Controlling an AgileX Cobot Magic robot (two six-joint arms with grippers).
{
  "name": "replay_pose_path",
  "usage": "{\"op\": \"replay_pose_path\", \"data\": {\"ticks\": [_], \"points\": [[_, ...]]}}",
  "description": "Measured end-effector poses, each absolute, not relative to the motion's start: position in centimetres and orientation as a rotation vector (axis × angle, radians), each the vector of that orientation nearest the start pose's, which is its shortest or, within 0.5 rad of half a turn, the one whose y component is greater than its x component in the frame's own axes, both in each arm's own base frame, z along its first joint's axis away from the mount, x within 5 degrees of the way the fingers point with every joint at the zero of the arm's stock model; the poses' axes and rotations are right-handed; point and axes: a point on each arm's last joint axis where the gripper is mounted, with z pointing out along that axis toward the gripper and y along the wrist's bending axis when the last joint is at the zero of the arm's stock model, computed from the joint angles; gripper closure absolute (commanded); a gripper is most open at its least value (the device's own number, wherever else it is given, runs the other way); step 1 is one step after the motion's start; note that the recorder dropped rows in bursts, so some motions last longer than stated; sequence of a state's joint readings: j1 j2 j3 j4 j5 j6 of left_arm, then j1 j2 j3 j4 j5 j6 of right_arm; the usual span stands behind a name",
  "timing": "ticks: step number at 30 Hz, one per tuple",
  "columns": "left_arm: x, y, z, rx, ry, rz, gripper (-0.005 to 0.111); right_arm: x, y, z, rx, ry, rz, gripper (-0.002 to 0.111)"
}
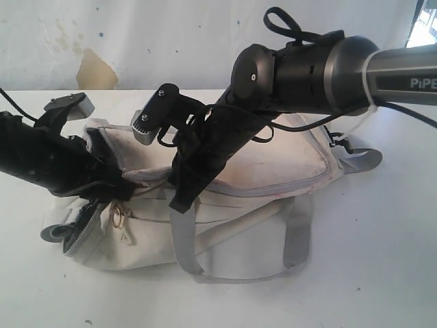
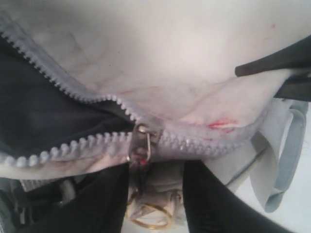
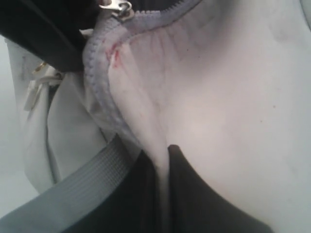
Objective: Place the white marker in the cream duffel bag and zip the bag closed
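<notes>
Exterior view first: the soft, stained cream duffel bag (image 1: 273, 171) is lying on the plain white table (image 1: 382, 273), with a grey webbing handle (image 1: 298, 239) flopped out toward the front. The left gripper (image 1: 123, 186) is right up against the bag's unzipped end. The right gripper (image 1: 179, 201) reaches across the middle and comes down on the bag's top panel.

Left wrist view: the small metal zipper slider (image 2: 143, 138) sits where the grey teeth meet. The zip gapes onto a dark inside on one side and is done up on the other. The left gripper (image 2: 156, 167) has its black fingers partway apart, with the pull tab (image 2: 141, 154) and some fabric in the gap. Honestly can't tell if it's actually gripping anything.

Right wrist view: the right gripper (image 3: 159, 160) is pinched tight on a thin fold of the cream duffel bag (image 3: 233, 97), just beside a grey webbing strap (image 3: 82, 184). The zipper slider (image 3: 116, 7) peeks in at the frame's edge.
</notes>
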State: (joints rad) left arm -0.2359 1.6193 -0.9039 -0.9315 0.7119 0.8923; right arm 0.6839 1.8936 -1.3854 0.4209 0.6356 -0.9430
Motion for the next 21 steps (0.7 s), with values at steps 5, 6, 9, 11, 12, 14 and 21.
{"op": "replay_pose_path", "data": {"ticks": [5, 6, 9, 11, 12, 14, 21], "points": [[28.6, -12.2, 19.4, 0.569, 2.573, -0.816, 0.070, 30.5, 27.7, 22.1, -1.612, 2.008, 0.346, 0.108], [28.7, -12.3, 19.2, 0.554, 2.578, -0.824, 0.071, 30.5, 27.7, 22.1, -1.612, 2.008, 0.346, 0.108], [28.9, -12.4, 18.7, 0.522, 2.592, -0.847, 0.082, 30.5, 27.6, 22.1, -1.613, 2.008, 0.344, 0.108], [28.9, -12.4, 18.7, 0.511, 2.592, -0.855, 0.092, 30.5, 27.6, 22.1, -1.614, 2.007, 0.342, 0.108], [28.9, -12.4, 18.7, 0.508, 2.591, -0.857, 0.097, 30.5, 27.6, 22.1, -1.614, 2.007, 0.342, 0.108], [28.9, -12.5, 18.8, 0.507, 2.592, -0.861, 0.106, 30.5, 27.6, 22.1, -1.616, 2.006, 0.340, 0.108], [29.0, -12.1, 19.3, 0.651, 2.625, -0.802, 0.107, 30.5, 27.6, 22.1, -1.616, 2.006, 0.340, 0.108]]}}
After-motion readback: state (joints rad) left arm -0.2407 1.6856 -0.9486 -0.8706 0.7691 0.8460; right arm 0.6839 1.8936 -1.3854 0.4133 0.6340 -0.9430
